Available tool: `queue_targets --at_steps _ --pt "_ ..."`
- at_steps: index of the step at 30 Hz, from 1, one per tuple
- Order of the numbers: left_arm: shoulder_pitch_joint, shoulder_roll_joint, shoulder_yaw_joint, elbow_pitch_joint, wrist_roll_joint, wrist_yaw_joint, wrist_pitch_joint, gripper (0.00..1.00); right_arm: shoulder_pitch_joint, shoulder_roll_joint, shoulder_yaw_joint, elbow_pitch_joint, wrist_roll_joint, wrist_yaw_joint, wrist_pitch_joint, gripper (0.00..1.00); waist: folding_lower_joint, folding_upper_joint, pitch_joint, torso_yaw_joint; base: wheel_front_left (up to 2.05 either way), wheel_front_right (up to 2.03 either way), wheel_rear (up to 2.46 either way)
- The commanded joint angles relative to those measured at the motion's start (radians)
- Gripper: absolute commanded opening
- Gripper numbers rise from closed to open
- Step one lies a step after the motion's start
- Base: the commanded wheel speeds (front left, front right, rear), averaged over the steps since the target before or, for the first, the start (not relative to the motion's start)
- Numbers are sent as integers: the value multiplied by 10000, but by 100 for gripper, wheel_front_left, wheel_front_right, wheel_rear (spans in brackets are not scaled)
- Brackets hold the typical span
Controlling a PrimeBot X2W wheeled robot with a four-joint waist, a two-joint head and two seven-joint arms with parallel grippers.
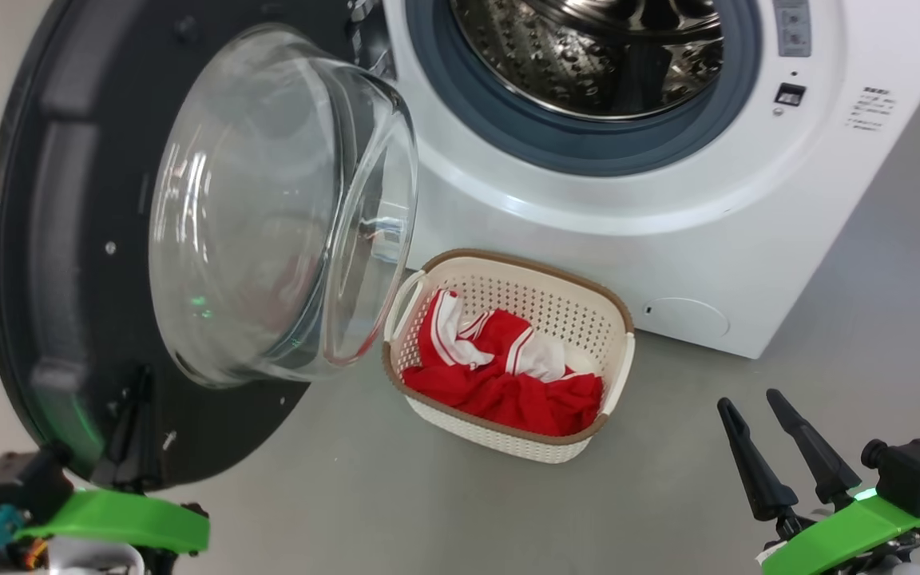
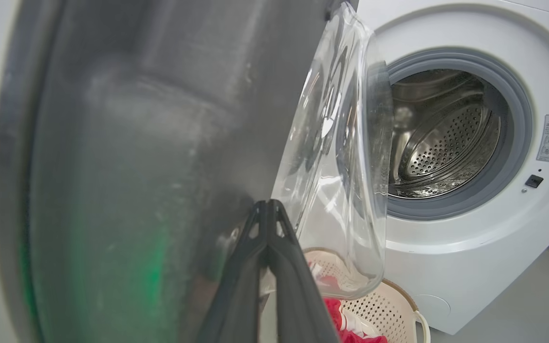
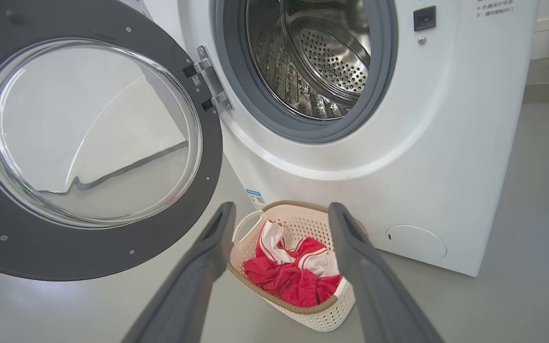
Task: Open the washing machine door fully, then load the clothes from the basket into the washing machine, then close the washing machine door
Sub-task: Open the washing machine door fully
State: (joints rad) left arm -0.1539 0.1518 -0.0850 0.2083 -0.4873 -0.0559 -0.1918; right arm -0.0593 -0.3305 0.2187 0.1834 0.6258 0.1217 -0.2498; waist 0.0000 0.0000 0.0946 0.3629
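Washing machine door (image 1: pixel 69 239) stands wide open, left of washing machine (image 1: pixel 668 239), its glass bowl just beside basket (image 1: pixel 524 263). Clothes (image 1: pixel 508 383) lie in basket. Left gripper (image 2: pixel 268 205) clenched, tips at door's inner face. Right gripper (image 1: pixel 750 399) splayed, empty. Risk: tips slip, door drifts shut across the reach.

Floor: smooth grey, two items standing on it.
Floor (image 1: pixel 444 495) is plain grey with a dull sheen, same tone in all three views. Washing machine (image 1: pixel 668 255) stands flat on it, base edge down on the floor, lower front corner pointing toward the right side of the head view. Basket (image 1: pixel 540 297) sits on the floor just in front of the machine's lower front panel, left of the round service flap (image 1: pixel 684 317), roughly parallel to the panel. Its back rim is very close to the panel; can't tell if they touch.
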Motion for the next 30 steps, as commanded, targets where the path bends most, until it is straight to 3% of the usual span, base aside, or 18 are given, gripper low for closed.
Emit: queue_targets --at_steps 1,30 --pt "-512 477 559 -112 -54 154 20 0 -281 -172 211 -254 -74 90 -120 100 0 0 140 155 0 0 0" --pt "-4810 2216 262 4783 312 -353 513 0 -1224 -387 337 -347 -100 90 -120 100 0 0 1754 1242 0 0 0"
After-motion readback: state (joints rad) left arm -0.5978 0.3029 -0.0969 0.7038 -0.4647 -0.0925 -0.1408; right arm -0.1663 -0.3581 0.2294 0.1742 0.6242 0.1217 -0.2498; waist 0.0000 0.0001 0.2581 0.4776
